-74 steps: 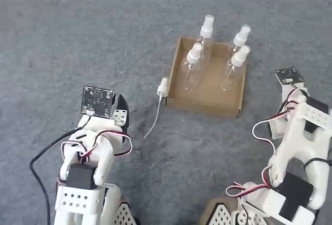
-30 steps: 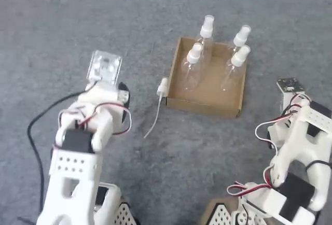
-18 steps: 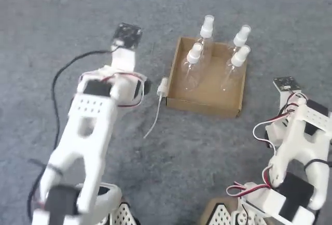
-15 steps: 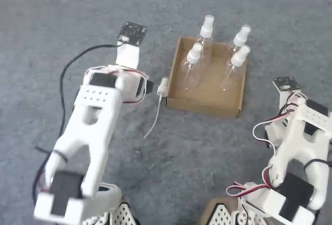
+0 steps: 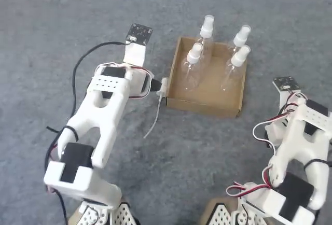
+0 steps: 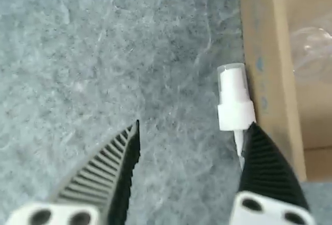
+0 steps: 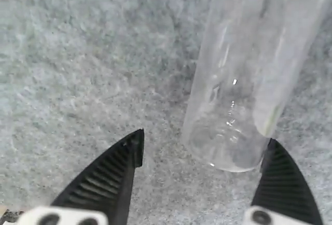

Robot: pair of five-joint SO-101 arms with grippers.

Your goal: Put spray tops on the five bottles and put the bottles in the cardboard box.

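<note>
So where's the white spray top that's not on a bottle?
In the high view, the spray top lies on the grey table beside the cardboard box's left wall, just ahead of the open left gripper.

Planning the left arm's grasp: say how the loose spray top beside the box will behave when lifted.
Small and plastic, the spray top is probably light. Its thin tube curves along the carpet, so likely floppy. Being round, it may roll if nudged.

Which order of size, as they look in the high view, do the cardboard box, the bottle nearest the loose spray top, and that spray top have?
1. cardboard box
2. bottle
3. spray top: least bulk, though with its thin tube it runs about as long as the bottle.
</note>
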